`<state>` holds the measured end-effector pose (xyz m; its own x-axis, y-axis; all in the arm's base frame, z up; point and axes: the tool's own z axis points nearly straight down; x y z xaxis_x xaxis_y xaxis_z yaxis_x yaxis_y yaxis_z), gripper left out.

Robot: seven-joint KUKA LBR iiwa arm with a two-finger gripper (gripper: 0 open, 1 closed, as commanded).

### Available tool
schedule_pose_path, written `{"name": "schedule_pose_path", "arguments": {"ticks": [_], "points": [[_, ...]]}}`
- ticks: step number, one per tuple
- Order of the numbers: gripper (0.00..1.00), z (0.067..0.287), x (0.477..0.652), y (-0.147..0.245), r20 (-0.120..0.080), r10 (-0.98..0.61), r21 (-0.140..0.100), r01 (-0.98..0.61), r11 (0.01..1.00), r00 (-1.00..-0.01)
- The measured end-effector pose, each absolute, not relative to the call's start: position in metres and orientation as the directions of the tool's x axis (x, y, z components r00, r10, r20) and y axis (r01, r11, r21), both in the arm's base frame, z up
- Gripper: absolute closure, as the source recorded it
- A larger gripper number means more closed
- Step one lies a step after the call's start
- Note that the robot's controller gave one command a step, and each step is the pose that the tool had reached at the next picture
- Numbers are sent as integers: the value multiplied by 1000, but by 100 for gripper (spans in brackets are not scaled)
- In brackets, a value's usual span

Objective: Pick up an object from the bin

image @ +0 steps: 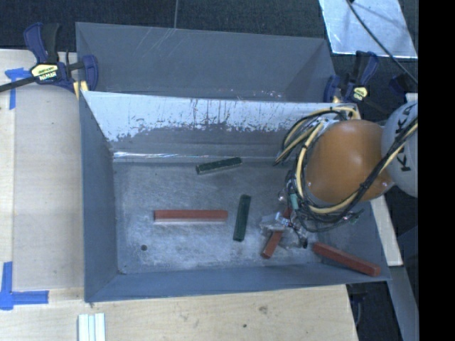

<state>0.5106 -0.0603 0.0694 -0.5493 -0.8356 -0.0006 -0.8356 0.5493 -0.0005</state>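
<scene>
Obs., standing at the bin (98, 190):

- Arm reaches in from the right. Orange cover (345, 163) on the wrist sits over the right part of the floor, with yellow and black cables (304, 132) looped round it.
- Hand (283, 227) is low, at the front right of the floor, under the cover's left edge. Whether it is open or closed I cannot tell: the wrist hides most of it and the metal parts blur together.
- Short red stick (271, 246) lies just in front of the hand, tilted, its upper end right at the hand. Touching or gripped: cannot tell. This is the thing nearest the hand.
- Green stick (242, 217) lies just left of the hand, nearly square to the front wall, apart from the short red stick.
- Red bar (190, 216) lies flat in the middle of the floor, running left to right, its right end near the green stick but not touching it.
- Far green stick (219, 165) lies at the foot of the back wall, slightly tilted, well apart from the rest.
- Right red bar (346, 258) rests on the sloped right-hand wall near the front corner, just right of the hand and clear of the wrist.
- Small dark speck (144, 247) at front left of the floor; kind not clear.
</scene>
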Motion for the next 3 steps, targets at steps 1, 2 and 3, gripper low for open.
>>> {"name": "schedule_pose_path", "arguments": {"ticks": [1, 2, 3], "points": [[100, 72, 511, -60, -3, -836, -3, -836, 549, -549], [100, 144, 514, -60, -5, -834, -8, -834, 551, -551], [100, 194, 515, -60, -4, -833, -7, -833, 553, -553]]}}
